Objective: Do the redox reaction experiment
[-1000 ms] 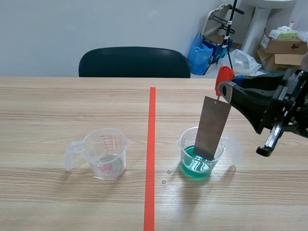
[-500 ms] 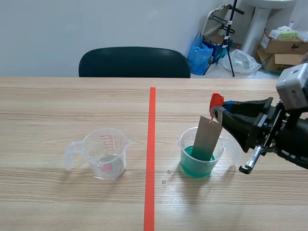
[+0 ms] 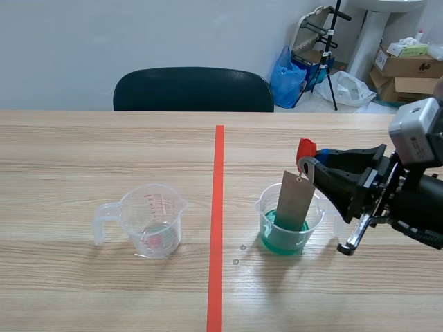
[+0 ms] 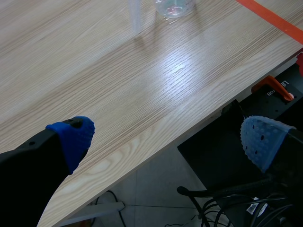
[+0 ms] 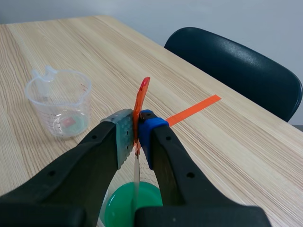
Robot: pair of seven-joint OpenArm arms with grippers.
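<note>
Plate (image 3: 294,202), flat grey metal, dips into green liquid (image 3: 279,239); right claw (image 5: 136,139) pinches its red clip (image 5: 142,91); left claw (image 4: 166,139) gapes.

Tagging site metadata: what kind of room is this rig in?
Likely an office or storeroom doubling as a lab: wooden table, black chair behind it, cardboard boxes and a blue bag piled in the corner.

Bright, even rm light; glare patch on table (image 4: 176,67); shadows soft.

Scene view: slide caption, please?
Right end effector holds a red clip dangling a metal plate into a cup of green liquid.
</note>
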